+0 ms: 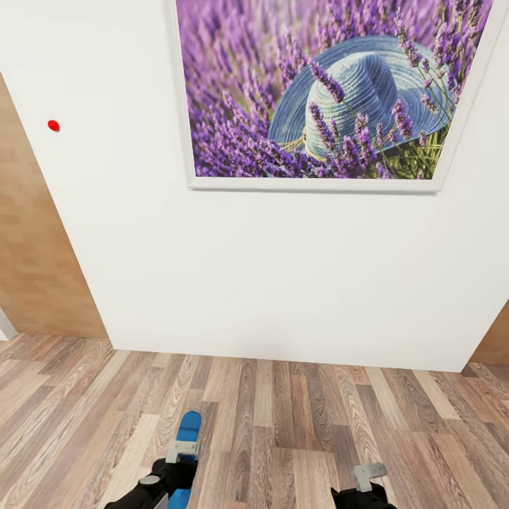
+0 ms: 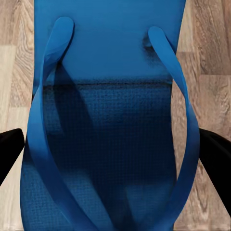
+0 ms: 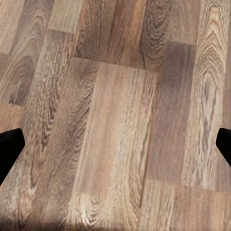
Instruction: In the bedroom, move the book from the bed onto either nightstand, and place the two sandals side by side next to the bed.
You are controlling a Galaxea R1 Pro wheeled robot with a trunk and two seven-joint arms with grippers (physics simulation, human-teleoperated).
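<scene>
One bright blue sandal (image 1: 189, 426) sticks out forward from my left gripper (image 1: 181, 452) at the lower edge of the head view, above the wood-plank floor (image 1: 297, 410). In the left wrist view the sandal (image 2: 110, 96) lies strap side up, and the black fingertips (image 2: 9, 149) press on its two long edges. My right gripper (image 1: 369, 477) hangs open over bare floor, its fingers (image 3: 8, 151) wide apart with nothing between them. The book, the bed and the nightstand are out of view.
A white wall (image 1: 247, 268) stands close ahead. It carries a framed picture of lavender and a blue hat (image 1: 318, 92) and a small red dot (image 1: 54, 126). Brown wooden panels flank the wall at the left (image 1: 35, 268) and the far right (image 1: 495, 339).
</scene>
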